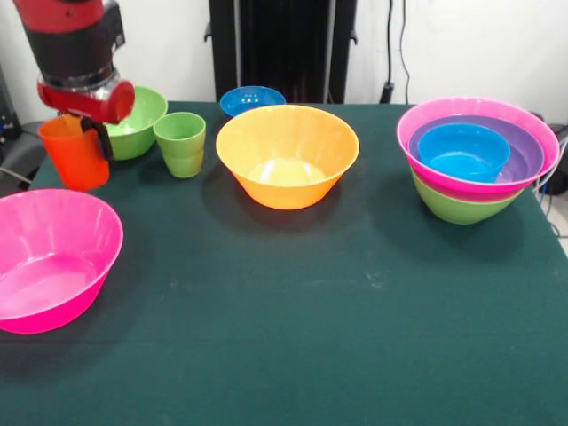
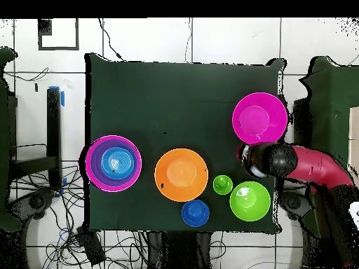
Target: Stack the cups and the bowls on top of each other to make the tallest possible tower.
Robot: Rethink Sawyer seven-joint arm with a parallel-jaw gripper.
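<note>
My gripper [image 1: 86, 140] hangs at the far left, shut on the rim of the orange-red cup [image 1: 71, 164], with one black finger [image 1: 94, 138] over the cup's right wall. The cup's base is a little above the table. In the overhead view the arm's head [image 2: 261, 160] hides the cup. The light green cup [image 1: 181, 144] stands upright just to the right, next to a medium green bowl [image 1: 140, 120]. The tower [image 1: 475, 160] stands at the right: a green bowl, then pink, purple and blue nested inside. The big orange bowl [image 1: 286, 155] is in the middle.
A big pink bowl [image 1: 49, 262] sits at the near left, close below the gripper. A small blue bowl [image 1: 251, 99] sits at the far edge behind the orange bowl. The robot's black pedestal [image 1: 282, 44] stands behind the table.
</note>
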